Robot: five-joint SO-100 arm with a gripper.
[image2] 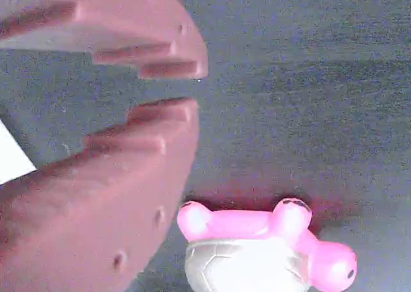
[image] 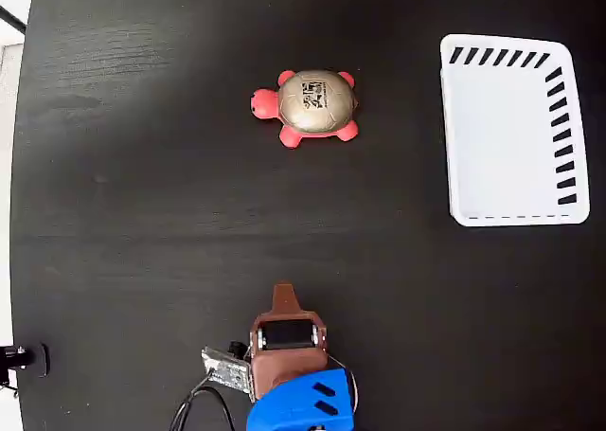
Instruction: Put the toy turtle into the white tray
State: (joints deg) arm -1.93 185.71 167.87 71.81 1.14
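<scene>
Turtle first, operator: nothing sits between your jaws. In the wrist view the brown ridged two-finger gripper (image2: 192, 90) shows its tips nearly together, a narrow slit of dark table between them and nothing in it. Just past the lower finger (image2: 128, 170), at the bottom of that view, you see the small squishy toy turtle (image2: 266, 250) with its bright pink legs and head and its pale domed shell, resting on the table and apart from the finger.

In the fixed view your gripper (image: 283, 291) points up the picture from the brown and blue arm (image: 298, 374) at the bottom edge. The toy turtle (image: 308, 106) lies well apart from it, higher in the picture and slightly to the right, upright on its legs, its head toward the left, its gold-beige shell bearing dark printed marks.

The rectangular white plastic tray (image: 507, 137), with rounded corners and black slanted slots along its top and right sides, sits at the right of that view, well apart from the turtle and holding nothing. All of it rests on the black wood-grain table (image: 142, 213).
</scene>
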